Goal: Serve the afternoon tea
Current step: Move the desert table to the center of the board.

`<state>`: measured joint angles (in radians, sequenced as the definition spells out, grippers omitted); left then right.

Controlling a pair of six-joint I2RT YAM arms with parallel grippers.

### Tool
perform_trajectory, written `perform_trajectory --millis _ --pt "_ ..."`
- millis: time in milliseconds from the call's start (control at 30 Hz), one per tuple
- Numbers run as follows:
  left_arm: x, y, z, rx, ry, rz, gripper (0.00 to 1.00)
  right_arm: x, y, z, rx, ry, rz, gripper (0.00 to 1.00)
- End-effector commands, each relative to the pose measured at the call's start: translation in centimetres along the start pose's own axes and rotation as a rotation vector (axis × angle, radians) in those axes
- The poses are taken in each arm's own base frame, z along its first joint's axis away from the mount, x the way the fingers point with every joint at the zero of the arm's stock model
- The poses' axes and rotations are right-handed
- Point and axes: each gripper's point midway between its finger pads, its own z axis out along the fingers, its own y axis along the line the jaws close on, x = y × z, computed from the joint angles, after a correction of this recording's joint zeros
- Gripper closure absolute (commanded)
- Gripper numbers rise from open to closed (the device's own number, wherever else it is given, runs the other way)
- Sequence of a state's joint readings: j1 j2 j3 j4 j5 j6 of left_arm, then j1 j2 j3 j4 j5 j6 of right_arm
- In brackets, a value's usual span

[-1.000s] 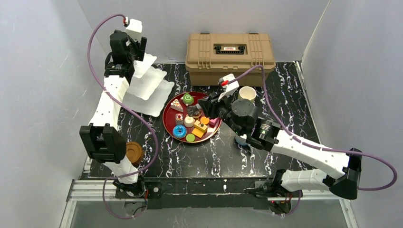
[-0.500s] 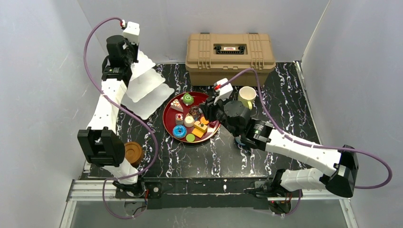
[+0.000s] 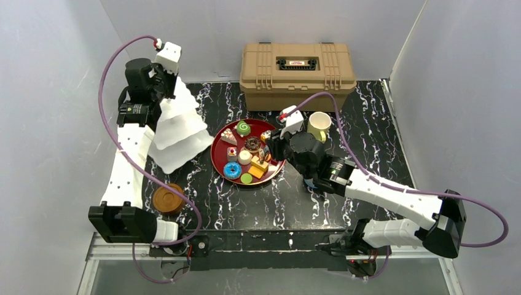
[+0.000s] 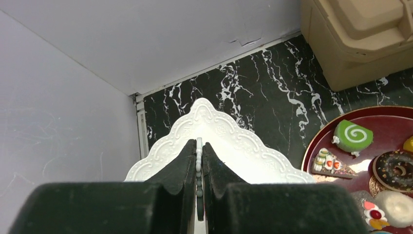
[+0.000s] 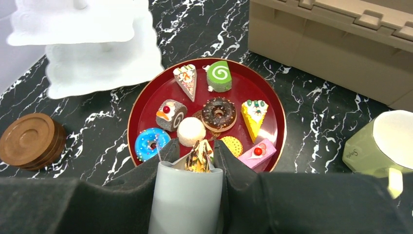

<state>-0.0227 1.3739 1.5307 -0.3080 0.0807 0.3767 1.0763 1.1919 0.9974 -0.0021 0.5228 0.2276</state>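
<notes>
Left fingers: pressed together on the thin beaded handle at the top of the stand.
Stand: at the far left of the table, held from above. The long axis is judged near upright. Whether the bottom tier rests flat cannot be told. All tiers seen are bare.
Coasters: stacked near the left arm's base, in front of the stand and apart from it.
Tray: mid-table, just right of the stand. Most pastries are carried on it, among them the blue donut and the green roll.
Right fingers: closed part-way on a gold-topped pastry, held above the tray's right part.
Mug: cream-yellow, right of the tray, standing on the table.
Governing relation: the stand lies to the left of the right fingers and farther back, across the tray. The right arm carries the load; the left arm is occupied at the handle.
Next move, judged: the pastry is to be carried leftward over the tray and set on a tier, the handle and left fingers being avoided.
</notes>
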Motion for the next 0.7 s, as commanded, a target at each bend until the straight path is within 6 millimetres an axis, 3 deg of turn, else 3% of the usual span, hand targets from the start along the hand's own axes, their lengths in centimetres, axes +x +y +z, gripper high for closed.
perform_trajectory --millis 0,100,267,400,433,500,533,600,667 --pt "-2.3 1.0 -2.2 -0.018 -0.077 0.092 1.0 -2.6 -1.3 -1.3 0.031 -0.083 0.029 0.67" --pt "-1.9 -0.1 -2.4 0.052 -0.049 0.057 1.0 -2.5 -1.4 -1.3 0.031 -0.08 0.032 0.67" --pt "0.8 -4.6 -2.8 0.276 0.026 0.015 0.99 -2.5 -1.4 -1.4 0.028 -0.079 0.034 0.67" --pt "2.6 -5.7 -2.8 0.326 0.05 0.043 0.95 -2.7 -1.6 -1.5 0.031 -0.08 0.032 0.67" --pt "3.1 -5.7 -2.7 0.324 0.053 0.061 0.91 -2.8 -1.6 -1.5 0.031 -0.081 0.032 0.67" --pt "3.8 -5.5 -2.3 0.305 0.06 0.077 0.57 -2.9 -1.6 -1.6 0.031 -0.084 0.033 0.67" --pt "4.2 -5.1 -2.1 0.283 0.068 0.079 0.46 -3.0 -1.7 -1.6 0.032 -0.085 0.032 0.67" --pt "4.6 -4.6 -1.7 0.248 0.08 0.076 0.33 -3.0 -1.6 -1.5 0.031 -0.084 0.031 0.67" --pt "5.2 -3.4 -1.2 0.198 0.092 0.072 0.29 -3.0 -1.6 -1.5 0.029 -0.084 0.031 0.67"
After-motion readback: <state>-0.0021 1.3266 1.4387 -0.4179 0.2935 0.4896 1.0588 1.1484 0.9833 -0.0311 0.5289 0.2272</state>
